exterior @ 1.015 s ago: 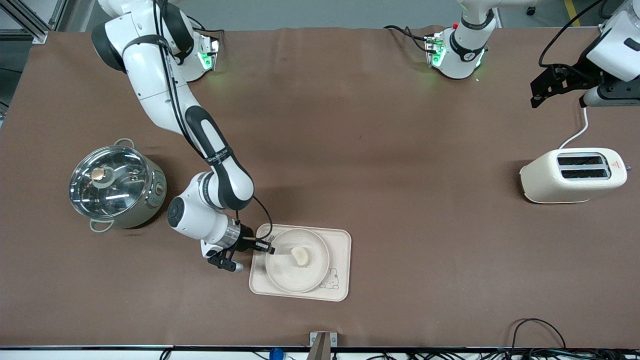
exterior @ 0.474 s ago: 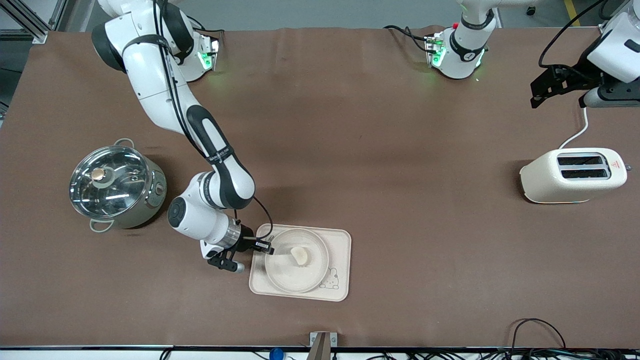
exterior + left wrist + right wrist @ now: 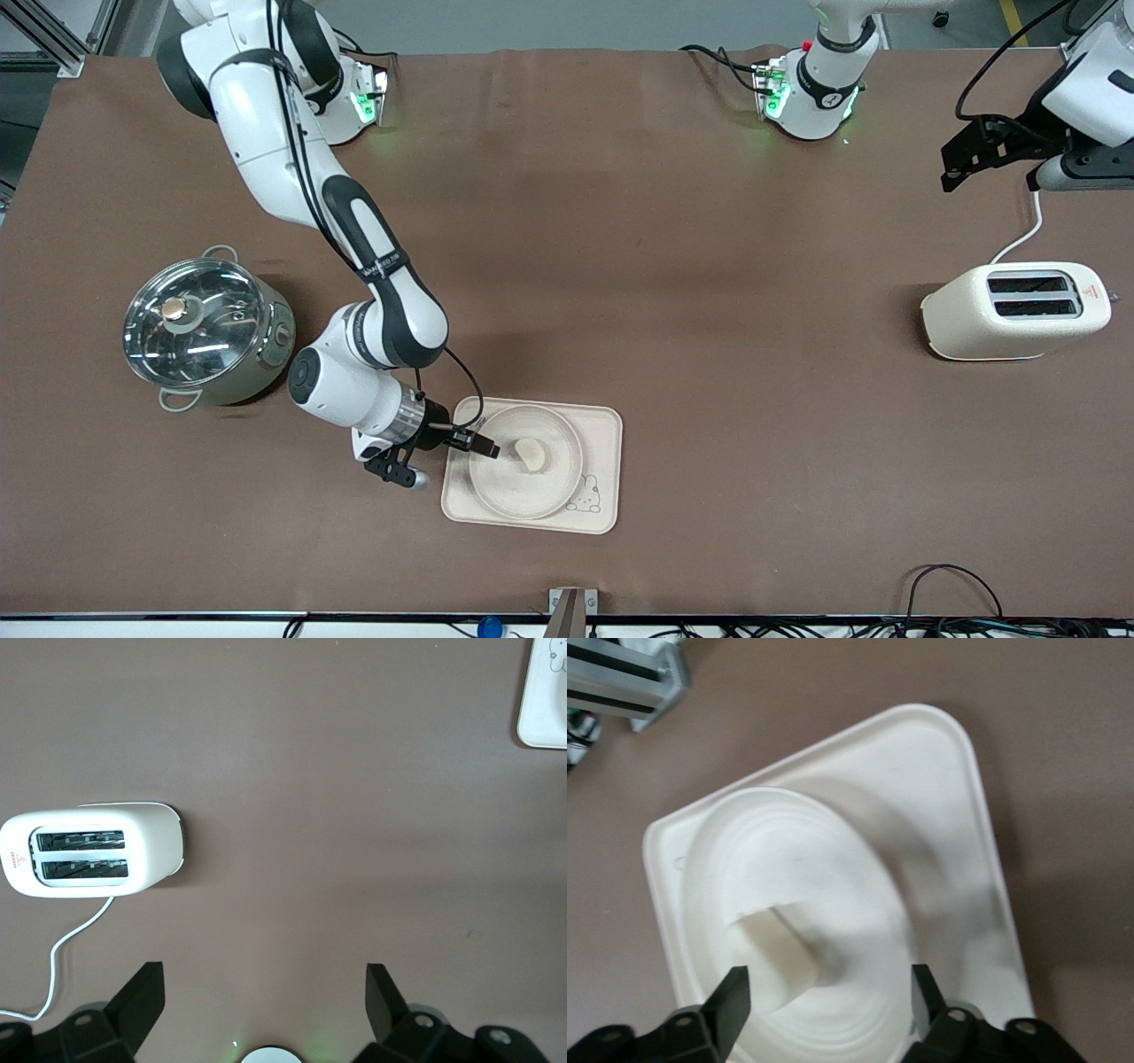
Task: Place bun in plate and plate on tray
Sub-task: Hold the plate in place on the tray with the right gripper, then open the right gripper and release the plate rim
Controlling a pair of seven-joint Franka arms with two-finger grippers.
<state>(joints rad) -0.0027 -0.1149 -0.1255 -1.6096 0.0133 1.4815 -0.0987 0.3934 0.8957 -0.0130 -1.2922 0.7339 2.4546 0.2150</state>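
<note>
The bun (image 3: 532, 454) lies in the round plate (image 3: 523, 487), which sits on the rabbit-printed tray (image 3: 604, 427). My right gripper (image 3: 485, 446) is open and empty, low over the plate's rim at the right arm's end of the tray, close to the bun. In the right wrist view its fingers spread wide over the plate (image 3: 833, 859), with the bun (image 3: 772, 961) near one finger and the tray (image 3: 943, 788) under the plate. My left gripper (image 3: 952, 173) is open and empty, waiting high over the table near the toaster; its own view (image 3: 266, 970) shows bare table between the fingers.
A steel pot with a glass lid (image 3: 205, 330) stands at the right arm's end of the table. A cream toaster (image 3: 1014, 310) with a white cord stands at the left arm's end, and also shows in the left wrist view (image 3: 93, 850).
My right gripper has risen a little and opened from nearly closed. The plate, bun, tray and left arm have not moved.
</note>
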